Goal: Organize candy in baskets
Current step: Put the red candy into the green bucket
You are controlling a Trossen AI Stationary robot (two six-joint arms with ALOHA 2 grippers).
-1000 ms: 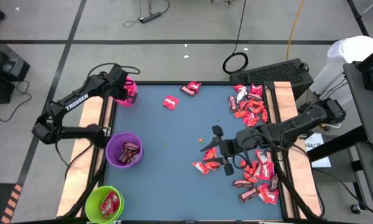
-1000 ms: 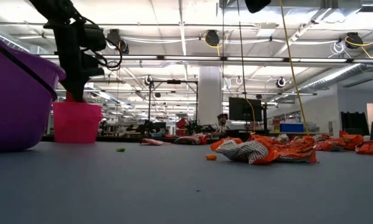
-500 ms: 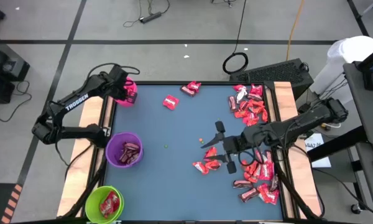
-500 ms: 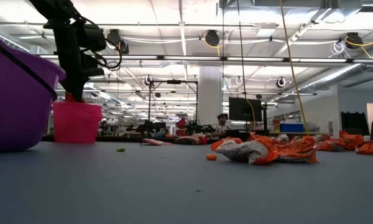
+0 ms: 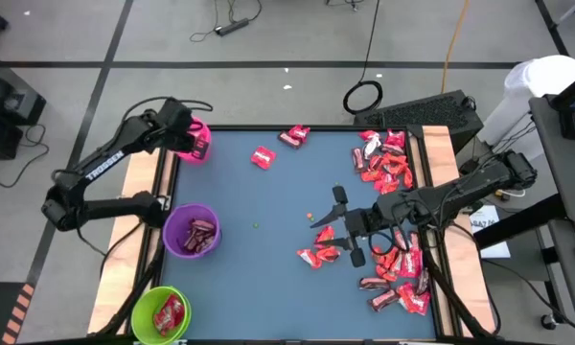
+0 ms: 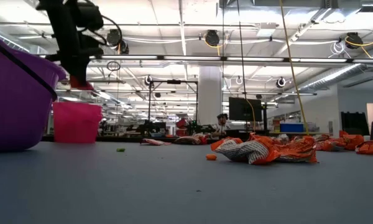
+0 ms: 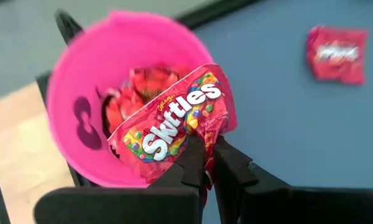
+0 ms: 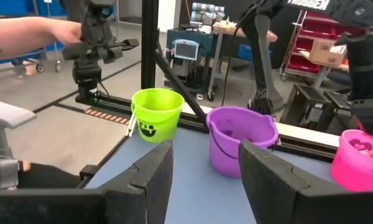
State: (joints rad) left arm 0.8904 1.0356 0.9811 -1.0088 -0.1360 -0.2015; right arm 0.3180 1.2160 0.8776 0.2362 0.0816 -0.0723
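Hovering just above the bright pink round plastic tub, the left gripper has its fingers pinched on a red Skittles candy packet. Far right of that tub, the right gripper holds its fingers apart and empty over loose red wrapped candy on the blue surface.

Left hand holds a candy above the basket.
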